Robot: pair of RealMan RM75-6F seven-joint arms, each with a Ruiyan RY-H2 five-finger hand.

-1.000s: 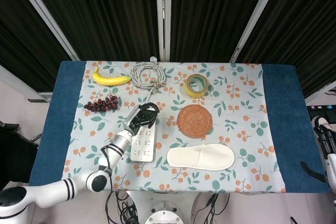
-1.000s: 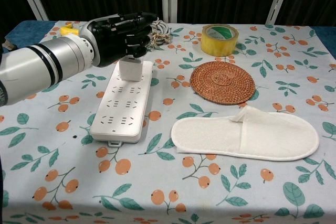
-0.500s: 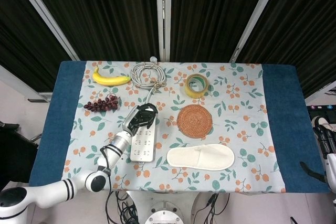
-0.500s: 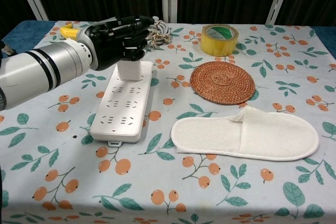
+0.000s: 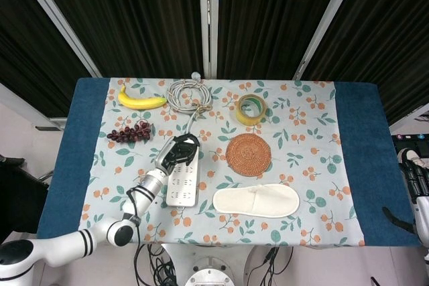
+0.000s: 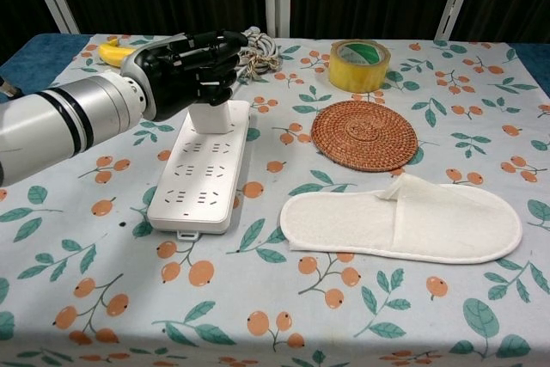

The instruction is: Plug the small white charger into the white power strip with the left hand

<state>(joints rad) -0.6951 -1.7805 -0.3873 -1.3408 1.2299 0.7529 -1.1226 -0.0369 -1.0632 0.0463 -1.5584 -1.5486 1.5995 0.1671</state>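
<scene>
Charger: seated upright on the far end of the power strip (white on white).
Left hand: fingers are curled over the charger's top; whether it is gripped cannot be told.
Right hand: seen at the table's right edge; open and empty.
Neighbours: woven coaster and slipper are placed right of the strip.

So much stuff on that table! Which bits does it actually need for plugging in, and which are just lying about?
Needed:
small white charger
white power strip
left hand

Lying about:
banana
grapes
coiled cable
tape roll
woven coaster
white slipper
</scene>
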